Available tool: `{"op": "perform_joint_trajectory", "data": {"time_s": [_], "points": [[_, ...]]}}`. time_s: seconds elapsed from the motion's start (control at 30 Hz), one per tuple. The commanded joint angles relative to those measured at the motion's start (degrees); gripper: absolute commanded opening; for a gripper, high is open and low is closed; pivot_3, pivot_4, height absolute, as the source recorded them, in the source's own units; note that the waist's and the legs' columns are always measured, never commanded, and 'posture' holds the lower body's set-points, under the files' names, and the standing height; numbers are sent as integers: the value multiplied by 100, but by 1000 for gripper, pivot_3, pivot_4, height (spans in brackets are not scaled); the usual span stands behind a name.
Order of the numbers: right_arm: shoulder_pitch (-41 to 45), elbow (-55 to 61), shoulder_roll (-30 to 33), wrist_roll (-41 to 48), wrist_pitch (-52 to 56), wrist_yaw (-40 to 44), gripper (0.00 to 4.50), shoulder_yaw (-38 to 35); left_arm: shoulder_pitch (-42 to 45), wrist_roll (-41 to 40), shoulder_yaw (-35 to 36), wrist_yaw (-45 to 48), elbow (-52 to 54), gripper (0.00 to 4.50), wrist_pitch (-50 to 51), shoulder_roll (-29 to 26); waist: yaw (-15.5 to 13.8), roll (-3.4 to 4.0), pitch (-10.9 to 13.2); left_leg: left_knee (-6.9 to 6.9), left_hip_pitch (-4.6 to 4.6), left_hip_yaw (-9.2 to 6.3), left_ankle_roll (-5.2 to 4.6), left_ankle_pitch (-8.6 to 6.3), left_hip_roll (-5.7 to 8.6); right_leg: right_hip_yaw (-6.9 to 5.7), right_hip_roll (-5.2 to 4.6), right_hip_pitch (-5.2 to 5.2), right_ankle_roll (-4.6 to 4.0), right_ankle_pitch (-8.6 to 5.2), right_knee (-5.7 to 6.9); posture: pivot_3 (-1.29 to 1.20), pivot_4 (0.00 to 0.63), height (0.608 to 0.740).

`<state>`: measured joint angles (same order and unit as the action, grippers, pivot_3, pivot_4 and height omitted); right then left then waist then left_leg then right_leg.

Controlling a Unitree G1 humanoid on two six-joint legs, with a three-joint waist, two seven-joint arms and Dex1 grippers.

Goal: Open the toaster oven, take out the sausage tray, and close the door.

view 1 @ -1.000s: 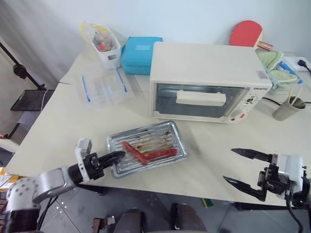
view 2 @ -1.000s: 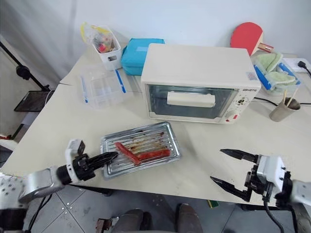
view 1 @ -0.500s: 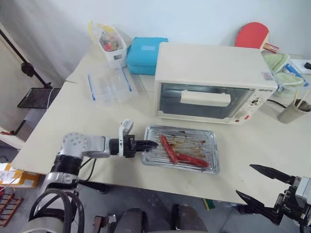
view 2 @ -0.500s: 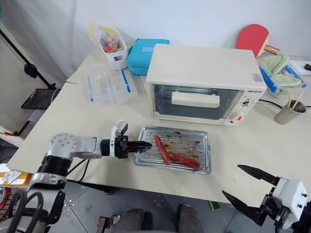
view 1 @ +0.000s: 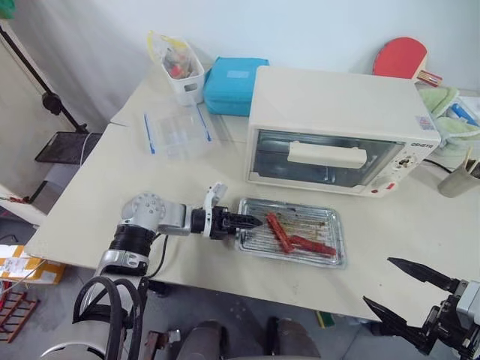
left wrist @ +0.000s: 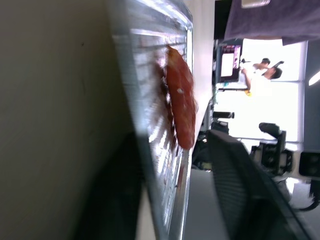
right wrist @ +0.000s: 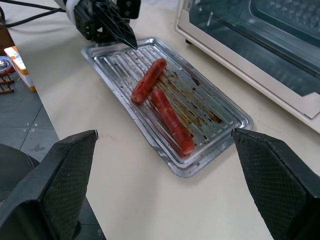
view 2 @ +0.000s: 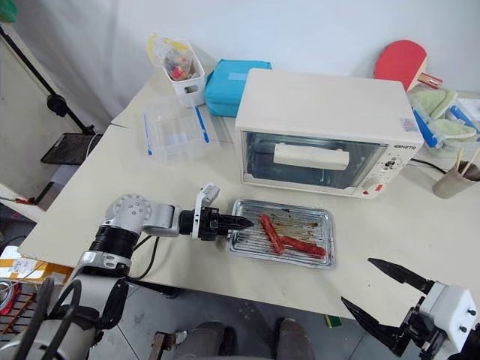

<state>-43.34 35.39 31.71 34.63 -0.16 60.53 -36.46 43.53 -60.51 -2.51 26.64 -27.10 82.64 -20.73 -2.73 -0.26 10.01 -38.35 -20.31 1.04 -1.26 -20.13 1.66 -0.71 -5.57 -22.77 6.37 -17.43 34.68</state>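
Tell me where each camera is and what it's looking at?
Head cameras: look down on the table, oven, tray; both arms show.
Left wrist camera: sits low beside the tray's edge; its dark fingers stand either side of that rim.
Right wrist camera: looks between its open fingers at the tray and left gripper.
All share the sausages.

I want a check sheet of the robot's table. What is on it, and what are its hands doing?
Surface: cream table, tray on it.
Job's things: sausage tray outside, before the toaster oven; door closed.
Clutter: clear plastic box, blue case, white bin, red paddle, cup.
Grippers: left gripper at the tray's rim, one finger each side; right gripper open, apart from everything.
Cables: black cable behind the oven.
Surroundings: white wall, black stand.
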Motion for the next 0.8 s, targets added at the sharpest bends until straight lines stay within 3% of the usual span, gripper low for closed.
{"op": "perform_joint_trajectory", "data": {"time_s": [0.03,0.07,0.17,0.3,0.53,0.63,0.8], "points": [[22,-171,53,76,-122,94,4500,-153,-393,639,-246,466,814,3255,-542,-451,24,0,0,9,2,0,7,4,0,-1,0,0,-1,0,-5,0,150,740],[35,-203,62,78,-129,110,4500,-157,-483,800,-352,608,990,3512,-696,-580,46,-1,0,15,5,-1,11,7,-1,-1,1,0,-2,-1,-5,0,150,740],[153,-383,178,131,-91,190,4500,-206,-1276,1682,-809,2085,2181,4352,-2620,-1518,164,7,-4,26,15,-1,28,19,-4,-1,3,5,-9,-4,-6,0,150,740],[438,-599,362,219,-13,282,4500,-186,-2011,2331,-179,2843,2369,4352,-4735,-1946,296,11,-2,50,55,8,40,30,-23,1,10,29,-38,-10,-4,0,150,740],[1041,-721,762,569,363,319,4500,-191,-2720,3583,357,4364,1597,4352,-8368,-2539,264,12,2,110,52,8,0,35,-28,-2,6,4,-64,-16,-22,0,150,740],[1199,-730,961,679,481,457,4500,-224,-2723,3522,637,4701,1366,4352,-8805,-2622,246,15,0,114,17,-4,-12,50,-29,-19,5,-30,-69,-19,-23,0,150,740],[1401,-765,1139,771,607,594,4500,-204,-2655,3498,825,4682,1445,4352,-8659,-2617,236,15,0,85,-33,-12,-32,41,-28,-46,7,-73,-65,-17,17,0,150,740]]}}
